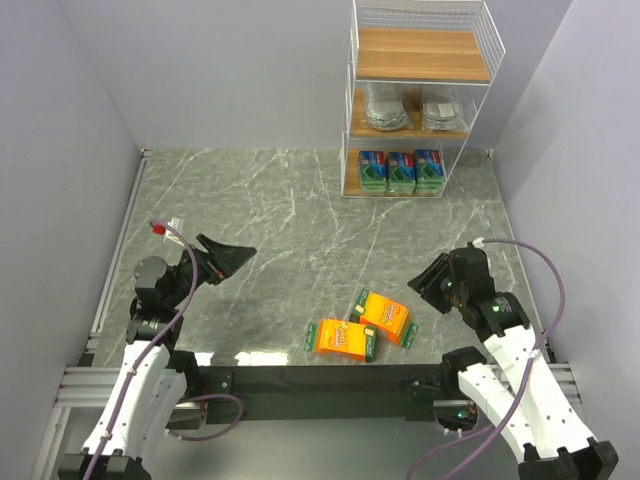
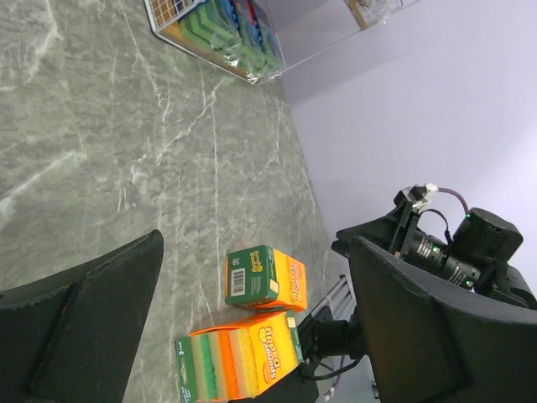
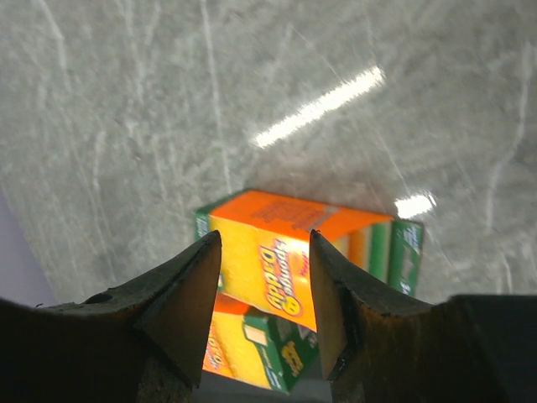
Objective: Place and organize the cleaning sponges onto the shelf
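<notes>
Two orange packs (image 1: 343, 339) are lying side by side, touching, on the tabletop (image 1: 280, 220) at lower centre of the top view, well apart from the shelf (image 1: 420, 55) at upper right. The shelf is carrying three blue-and-green packs (image 1: 401, 172) on its bottom tier and two silvery packs (image 1: 385, 105) on the middle one. The right gripper (image 1: 428, 283) is hovering to the right of the right-hand orange pack (image 1: 385, 315), jaws part open and holding nothing. The left gripper (image 1: 228, 258) is gaping wide, empty, at lower left. Judgement: the right gripper should be descending squarely, straddling only this pack without nudging its neighbour, closing once fully seated, then lifting level toward the top board.
</notes>
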Controlling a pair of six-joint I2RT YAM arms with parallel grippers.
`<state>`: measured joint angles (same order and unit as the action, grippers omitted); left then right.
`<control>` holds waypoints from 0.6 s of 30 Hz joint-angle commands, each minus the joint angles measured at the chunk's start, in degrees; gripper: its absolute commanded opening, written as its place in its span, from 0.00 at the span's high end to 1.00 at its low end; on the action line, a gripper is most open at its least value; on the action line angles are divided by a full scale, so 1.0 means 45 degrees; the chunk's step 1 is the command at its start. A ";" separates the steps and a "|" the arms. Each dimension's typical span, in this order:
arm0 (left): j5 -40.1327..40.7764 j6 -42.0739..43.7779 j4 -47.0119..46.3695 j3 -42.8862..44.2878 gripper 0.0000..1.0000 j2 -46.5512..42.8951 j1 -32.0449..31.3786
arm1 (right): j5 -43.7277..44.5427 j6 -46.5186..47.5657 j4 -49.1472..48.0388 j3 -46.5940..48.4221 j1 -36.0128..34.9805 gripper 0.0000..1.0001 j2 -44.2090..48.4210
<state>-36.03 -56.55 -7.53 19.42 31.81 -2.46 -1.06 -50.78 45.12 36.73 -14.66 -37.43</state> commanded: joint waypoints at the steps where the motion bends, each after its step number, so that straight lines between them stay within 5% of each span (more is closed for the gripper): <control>1: -0.0391 -0.0362 -0.1295 -0.0214 0.01 0.0176 -0.0059 | -0.0134 0.0289 0.1203 -0.0114 -0.0083 0.47 0.0017; 9: -0.0352 -0.0303 -0.1548 -0.0389 0.01 0.0293 -0.0059 | -0.2532 0.0407 -0.0413 -0.2026 -0.0142 0.51 0.0095; 18: -0.0158 -0.0147 -0.1101 -0.0507 0.00 -0.0077 -0.0059 | -0.3124 0.0231 -0.1473 -0.2966 -0.0278 0.55 -0.0002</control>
<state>-36.36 -57.80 -11.31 17.45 32.73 -2.50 -13.23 -50.00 41.43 24.34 -15.40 -37.54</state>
